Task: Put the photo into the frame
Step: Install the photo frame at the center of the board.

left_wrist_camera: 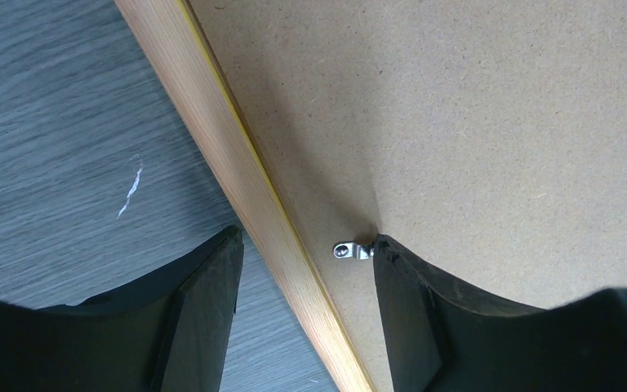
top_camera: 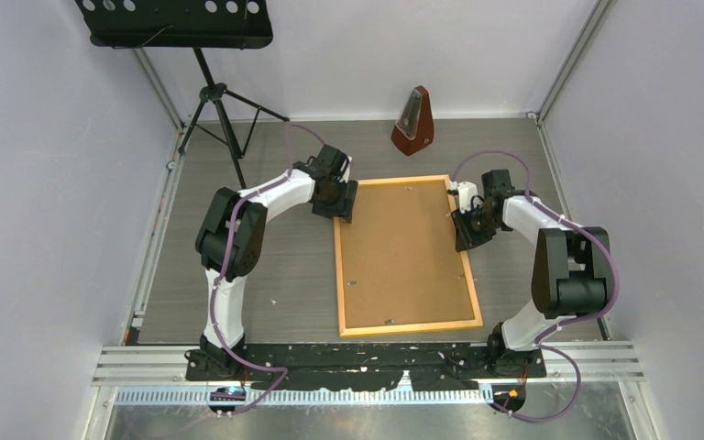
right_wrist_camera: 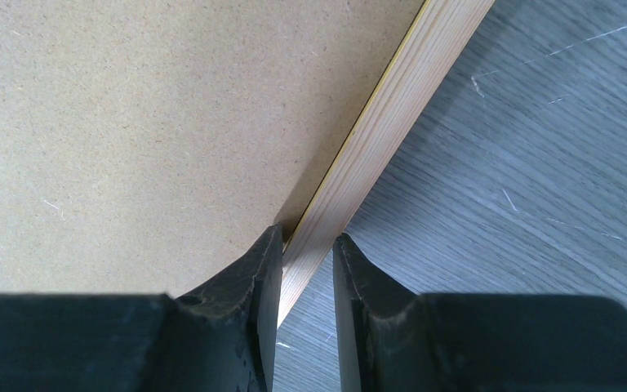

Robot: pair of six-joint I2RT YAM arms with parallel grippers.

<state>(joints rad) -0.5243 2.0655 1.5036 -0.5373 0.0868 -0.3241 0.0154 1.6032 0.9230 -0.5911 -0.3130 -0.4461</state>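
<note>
The frame (top_camera: 410,326) lies flat mid-table, back side up, with a plain brown backing board (top_camera: 403,252) filling it. The photo is hidden. My left gripper (top_camera: 342,213) is open and straddles the frame's left strip (left_wrist_camera: 237,155) near the far corner. One finger is over the table and the other finger's tip (left_wrist_camera: 388,253) touches a small metal clip (left_wrist_camera: 351,251) on the board. My right gripper (top_camera: 466,229) is shut on the right strip (right_wrist_camera: 408,90), which sits pinched between its fingertips (right_wrist_camera: 308,237).
A brown metronome (top_camera: 413,121) stands at the back behind the frame. A black music stand (top_camera: 220,110) rises at the back left. Grey walls close in both sides, and a metal rail (top_camera: 367,362) runs along the near edge.
</note>
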